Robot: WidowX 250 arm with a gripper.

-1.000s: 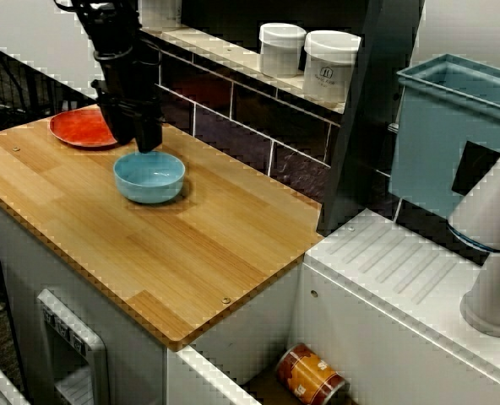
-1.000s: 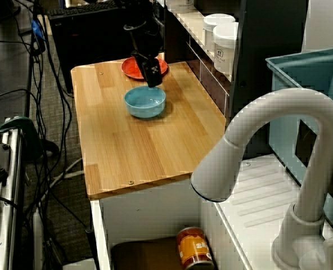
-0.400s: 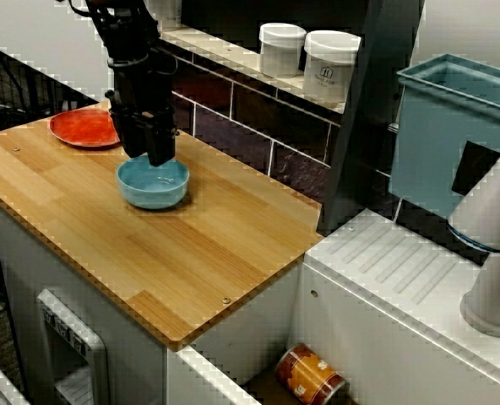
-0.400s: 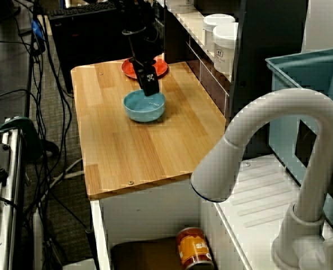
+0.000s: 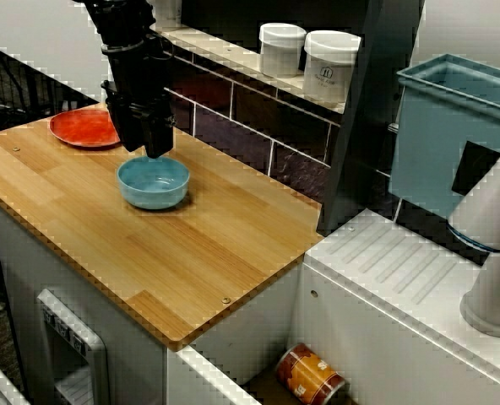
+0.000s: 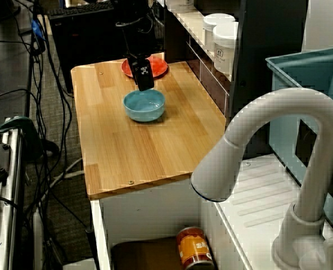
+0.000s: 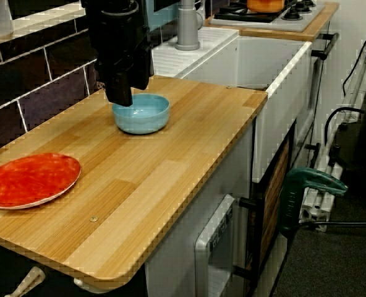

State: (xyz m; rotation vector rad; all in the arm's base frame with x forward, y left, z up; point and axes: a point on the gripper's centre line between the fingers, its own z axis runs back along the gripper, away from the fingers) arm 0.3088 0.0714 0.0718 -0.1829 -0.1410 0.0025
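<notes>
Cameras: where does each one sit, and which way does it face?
Front view: high in front of the counter, facing the tiled wall; arm at top left, by the blue bowl.
Faucet view: high behind the faucet, looking along the counter to the red plate; arm at far end.
Plate-end view: low by the plate, facing the sink; arm cropped at top.
All share bowl, plate, arm.

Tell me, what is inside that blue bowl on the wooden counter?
The blue bowl looks empty: only its bare pale-blue inside shows. The black gripper above one edge hides a small part of the rim, so that bit cannot be checked.
</notes>
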